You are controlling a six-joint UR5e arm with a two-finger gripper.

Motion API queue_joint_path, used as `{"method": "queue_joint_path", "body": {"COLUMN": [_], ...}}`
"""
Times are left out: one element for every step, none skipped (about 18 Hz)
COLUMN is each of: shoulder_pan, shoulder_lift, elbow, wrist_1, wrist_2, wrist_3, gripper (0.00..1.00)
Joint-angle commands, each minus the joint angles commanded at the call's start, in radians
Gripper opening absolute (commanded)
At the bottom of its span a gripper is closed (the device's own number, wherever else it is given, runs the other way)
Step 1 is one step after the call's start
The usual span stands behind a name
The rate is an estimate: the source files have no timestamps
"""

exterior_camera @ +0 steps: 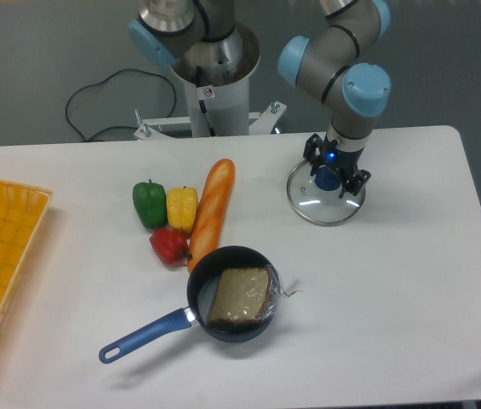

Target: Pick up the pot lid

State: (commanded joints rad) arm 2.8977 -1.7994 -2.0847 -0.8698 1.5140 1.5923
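Near the table's [393, 290] far edge, see-through lid [321, 211], blue knob [327, 180] partly hidden by gripper [337, 167], can't tell if fingers squeeze.

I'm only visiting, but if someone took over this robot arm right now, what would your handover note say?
Gripper: open, fingers apart, down at the lid's blue knob; I can't tell whether they touch it.
Pot lid: lying on the table.
Done: gripper brought to the knob.
Left: probably close on the knob, then lift the lid.
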Motion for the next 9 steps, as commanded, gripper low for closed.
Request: {"method": "queue_joint_path", "body": {"shoulder_pan": [0.0, 0.0, 0.0, 0.0, 0.0, 0.0, 0.0, 0.0, 0.0], "shoulder_lift": [0.0, 0.0, -0.002, 0.0, 0.0, 0.0, 0.0, 0.0, 0.0], "elbow": [0.0, 0.0, 0.0, 0.002, 0.002, 0.002, 0.002, 0.003, 0.005], "wrist_1": [0.0, 0.0, 0.0, 0.0, 0.0, -0.002, -0.002, -0.002, -0.002], "wrist_2": [0.0, 0.0, 0.0, 0.0, 0.0, 0.0, 0.0, 0.0, 0.0], "wrist_3": [-0.002, -0.002, -0.002, -0.002, 0.0, -0.002, 0.0, -0.002, -0.002], "gripper": [0.78, 0.78, 0.76, 0.73, 0.72, 0.71, 0.7, 0.7, 0.67]}}
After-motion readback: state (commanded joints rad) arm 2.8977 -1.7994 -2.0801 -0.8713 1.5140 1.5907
